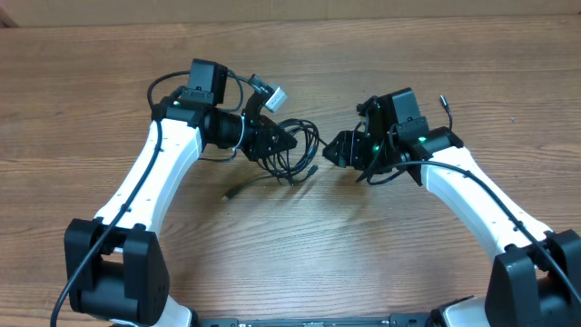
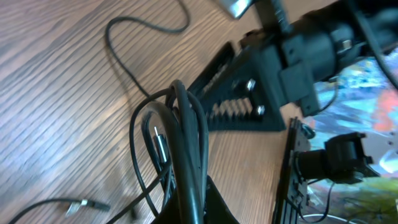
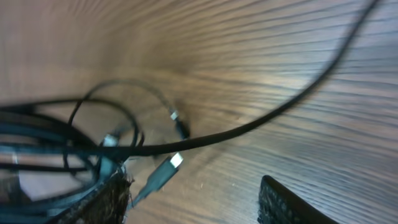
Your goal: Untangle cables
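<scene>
A: Where are the cables [image 1: 298,150]?

B: In a loose knot of loops held above the table [image 1: 381,254], mid-scene, between the two arms. One tail runs out to the near left and ends in a small plug [image 1: 231,192].

A: And the grippers?

B: The left gripper [image 1: 272,141] is closed tight, with the bundle hanging from it; its wrist view shows several strands running down to its jaws. The right gripper [image 1: 338,150] sits just to the right of the knot. Its fingers [image 3: 286,202] stand well apart with nothing clamped, and a plug end [image 3: 166,169] hangs above the wood, seen between them.

A: How will the cords handle?

B: I'd judge them light, limp and a little springy. They should drag and flop, not lift as one piece, and the smooth jacket may slip through a loose pinch.

A: Where would you take hold?

B: On a single strand just behind a plug, where the body is thicker and stiffer. Grabbing the crossing loops would likely tighten the knot.
</scene>
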Controlling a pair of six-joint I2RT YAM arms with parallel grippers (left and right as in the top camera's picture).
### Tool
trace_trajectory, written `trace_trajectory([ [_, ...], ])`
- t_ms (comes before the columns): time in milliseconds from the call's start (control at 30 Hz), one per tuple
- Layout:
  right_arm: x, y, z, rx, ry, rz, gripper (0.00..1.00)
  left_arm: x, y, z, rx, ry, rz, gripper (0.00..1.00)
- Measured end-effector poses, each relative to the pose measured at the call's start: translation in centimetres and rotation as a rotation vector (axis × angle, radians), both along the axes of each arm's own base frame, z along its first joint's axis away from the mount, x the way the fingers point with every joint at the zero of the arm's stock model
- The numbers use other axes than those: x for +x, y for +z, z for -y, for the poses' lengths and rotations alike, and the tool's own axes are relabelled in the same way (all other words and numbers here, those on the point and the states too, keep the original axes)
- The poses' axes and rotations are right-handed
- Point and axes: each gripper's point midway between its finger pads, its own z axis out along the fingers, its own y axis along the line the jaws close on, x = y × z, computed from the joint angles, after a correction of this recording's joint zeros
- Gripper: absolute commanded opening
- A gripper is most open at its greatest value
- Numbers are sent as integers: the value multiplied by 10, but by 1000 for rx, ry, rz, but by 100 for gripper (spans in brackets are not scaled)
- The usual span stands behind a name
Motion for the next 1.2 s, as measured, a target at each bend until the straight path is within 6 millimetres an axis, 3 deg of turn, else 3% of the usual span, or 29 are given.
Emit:
trace_trajectory([
  [233,-21,0,-12,11,172,15,66,-2,3,2,-22,-24,21,4],
  [300,-22,3,-16,37,192,23,73,-1,3,2,-19,-23,22,4],
  [367,-20,9,-21,79,210,46,82,-1,3,2,-19,-23,21,4],
  [533,-2,17,-23,92,168,107,84,-7,5,3,-40,-35,1,4],
  [633,12,10,-10,16,56,110,90,-18,11,6,-85,-74,-26,4],
  [733,24,11,-8,-11,-4,140,89,-35,18,8,-141,-127,-52,4],
  [900,32,22,-20,29,-7,190,76,-59,27,6,-214,-188,-97,10],
  [1000,36,16,-17,6,-45,178,69,-69,29,3,-228,-201,-133,32],
  [1033,39,9,-8,-27,-91,161,69,-73,30,3,-230,-205,-144,48],
  [1067,40,0,2,-63,-130,133,70,-74,30,3,-225,-207,-143,87],
  [1100,42,-8,13,-94,-170,108,70,-74,28,2,-214,-208,-142,100],
  [1200,47,-23,47,-176,-282,57,74,-74,19,-1,-155,-210,-138,100],
])
